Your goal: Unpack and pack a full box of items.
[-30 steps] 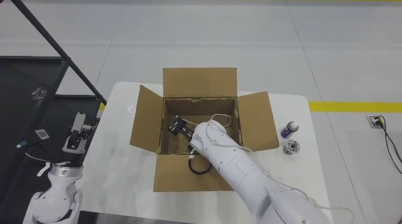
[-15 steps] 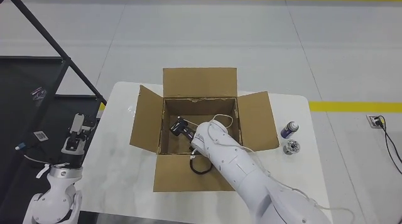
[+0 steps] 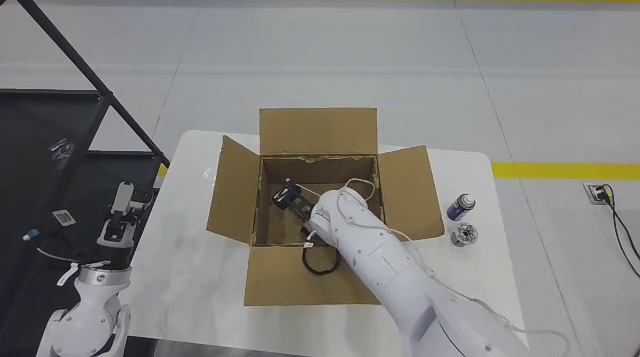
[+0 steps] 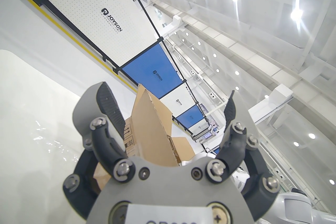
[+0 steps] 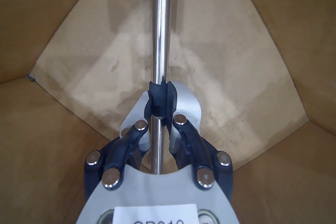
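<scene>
Far left, off the table's edge, the left gripper [image 3: 118, 215] hangs with its jaws spread wide and nothing between them. From its wrist cam you can see the left gripper [image 4: 168, 99] pointing toward the box [image 4: 152, 128], with open air between the ribbed fingers [image 4: 107, 101].

Next over is the white table [image 3: 200, 277], and the cardboard box [image 3: 318, 129] sits about in the middle of it with all four flaps folded out.

The right arm goes down into the box, and the right gripper [image 3: 289, 197] sits low inside, toward the box's left wall. On the wrist cam the right gripper [image 5: 160, 89] is clamped tight on a shiny metal rod [image 5: 160, 25]. The black pads [image 5: 171, 96] pinch it from both sides. The rod sticks out well past the fingertips, above the bare cardboard floor [image 5: 223, 83]. I can't tell if its far end touches anything.

To the right of the box, past the right flap, a small can [image 3: 460, 205] stands on the table. A silvery thing [image 3: 464, 234] sits just beside it on the near side. It's too small to say what that one is.
</scene>
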